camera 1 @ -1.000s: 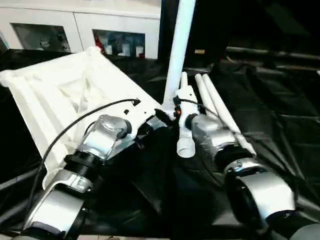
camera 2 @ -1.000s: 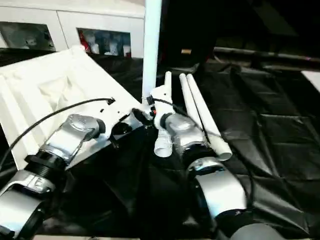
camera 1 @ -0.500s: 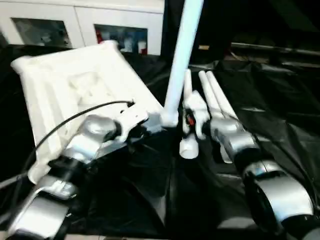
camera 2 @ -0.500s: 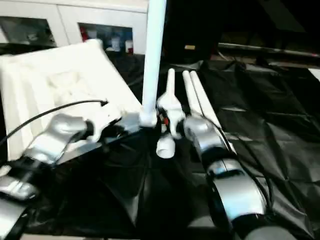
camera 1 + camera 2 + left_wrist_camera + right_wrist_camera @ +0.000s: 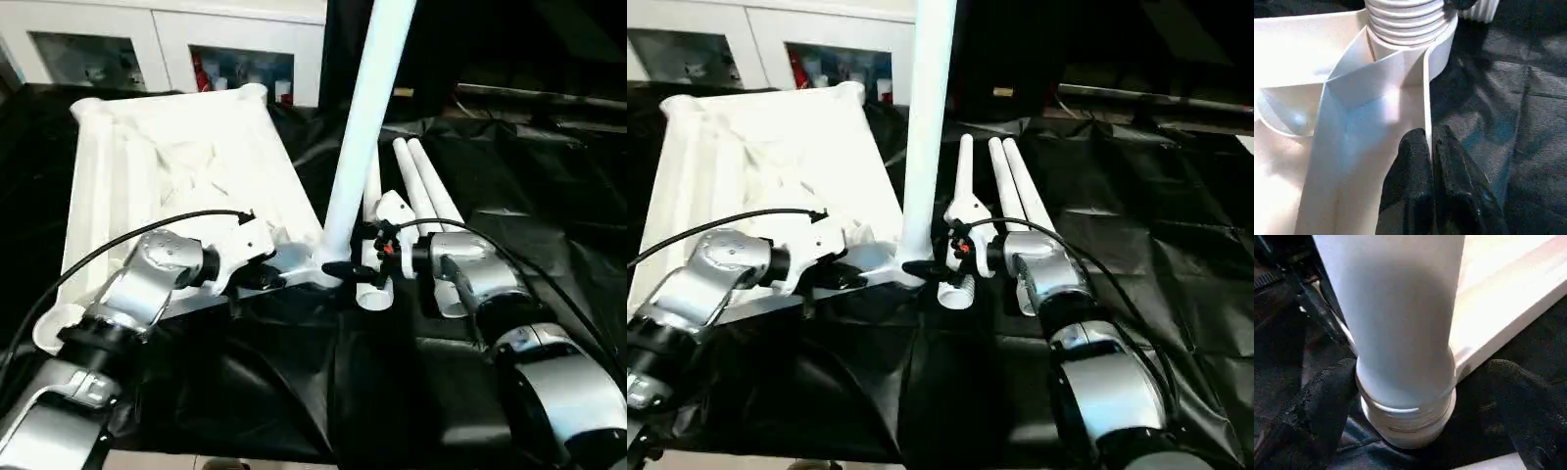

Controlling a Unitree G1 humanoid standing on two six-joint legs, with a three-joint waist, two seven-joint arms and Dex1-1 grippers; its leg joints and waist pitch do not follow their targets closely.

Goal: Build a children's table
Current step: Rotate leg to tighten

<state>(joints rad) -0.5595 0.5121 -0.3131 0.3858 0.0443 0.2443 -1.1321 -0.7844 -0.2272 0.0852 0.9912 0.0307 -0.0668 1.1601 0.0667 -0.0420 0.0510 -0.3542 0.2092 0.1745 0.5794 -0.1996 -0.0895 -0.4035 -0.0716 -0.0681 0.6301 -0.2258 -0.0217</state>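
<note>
Left eye view: the tabletop (image 5: 171,176) lies ribbed side up on the left of the black sheet (image 5: 549,196), its near right corner socket (image 5: 1405,44) holding one leg (image 5: 367,108), which stands nearly upright; in the left wrist view the leg's threads still show above the socket rim, so I judge it started but not screwed home. The left gripper (image 5: 1430,161) has its fingers together, clamped on a thin rib of the tabletop just beside that socket, steadying it; the right gripper (image 5: 1420,396) has its fingers spread wide, one on each side of the leg's base, apart from it and not gripping. Three spare legs (image 5: 416,181) lie side by side on the sheet just right of the upright one, their threaded ends toward the robot; white cabinets (image 5: 167,49) stand far behind. One leg of four is partly in, as far as shows; it wants tightening, then the other three sockets filling, then the table turning over.
</note>
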